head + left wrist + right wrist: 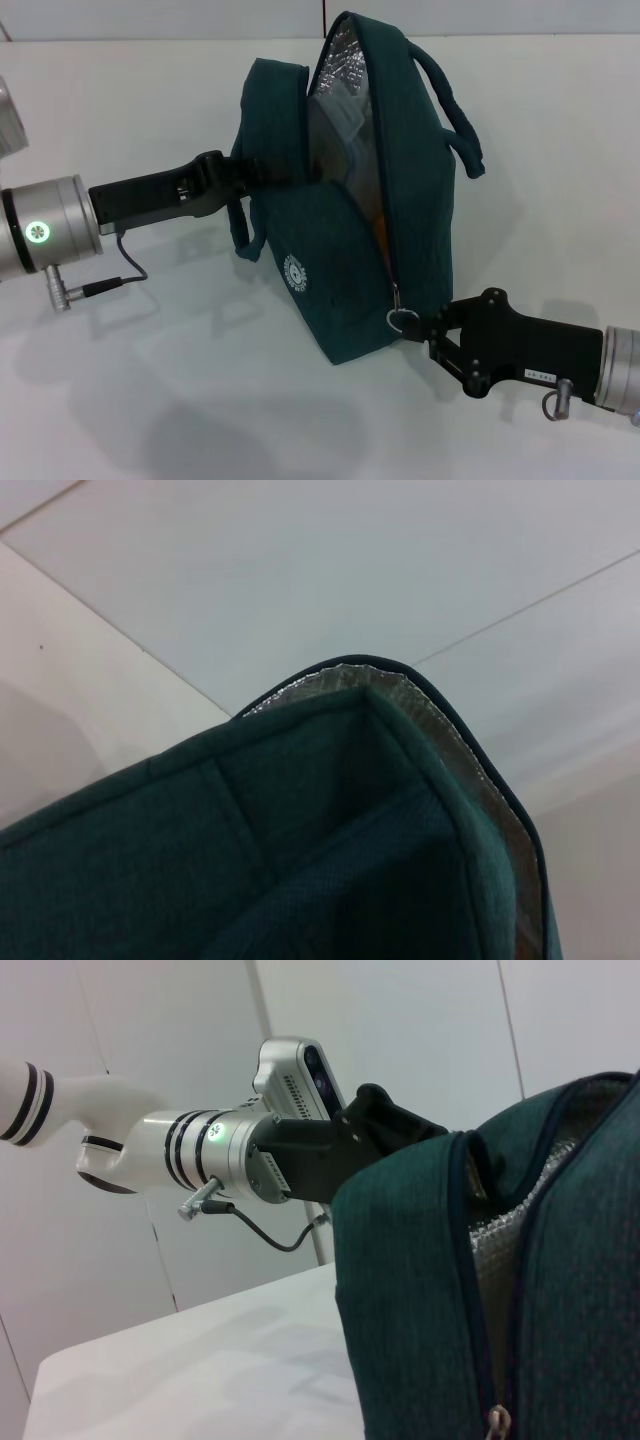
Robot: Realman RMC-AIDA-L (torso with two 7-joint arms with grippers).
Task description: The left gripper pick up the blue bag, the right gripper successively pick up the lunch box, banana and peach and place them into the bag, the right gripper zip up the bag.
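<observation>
Bag (400, 200) of teal woven fabric stands half-unzipped, silver foil lining and something orange showing inside. Left pincer (262, 172) clamps its rim; right pincer (425, 325) pinches the ring pull (401, 319).

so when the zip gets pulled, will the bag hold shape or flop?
Likely floppy: the bag is soft fabric, its open side sagging. It leans, so it may tip if the left gripper lets go. The right gripper sits at the ring pull; expect fabric to bunch.
</observation>
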